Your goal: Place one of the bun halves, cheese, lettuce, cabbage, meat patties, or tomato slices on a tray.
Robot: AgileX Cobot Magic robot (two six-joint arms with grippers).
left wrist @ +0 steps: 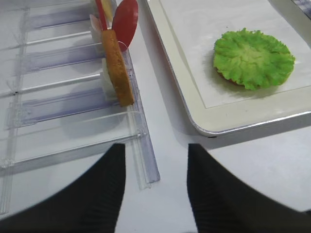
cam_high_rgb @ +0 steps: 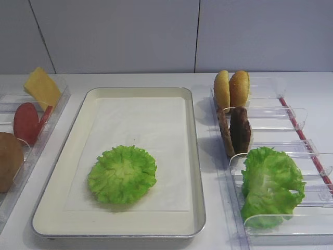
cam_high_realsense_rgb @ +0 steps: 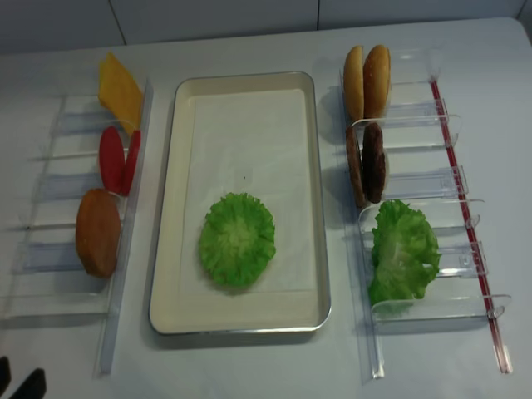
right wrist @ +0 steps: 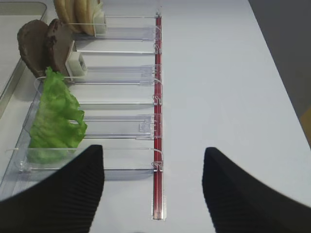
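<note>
One lettuce point(cam_high_rgb: 122, 174) leaf lies flat on the tray point(cam_high_rgb: 192, 151) in the high view, toward the near end of its liner, with no claw in sight. From the right wrist, the right claw point(right wrist: 153, 189) stands apart and empty over the desk point(right wrist: 228, 87), the patties point(right wrist: 46, 46) ahead and to its left, upright on edge in their holder beyond more lettuce. From the left wrist, the left claw point(left wrist: 155, 187) also looks parted and empty, though only its tips show; a bun point(left wrist: 116, 65) on edge lies just ahead, so either arm has a piece near.

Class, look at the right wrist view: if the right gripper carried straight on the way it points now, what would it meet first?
Probably the clear ingredient holder: its red-edged near end lies directly ahead of the open right gripper, with the spare lettuce off to the left. Depth is uncertain.
</note>
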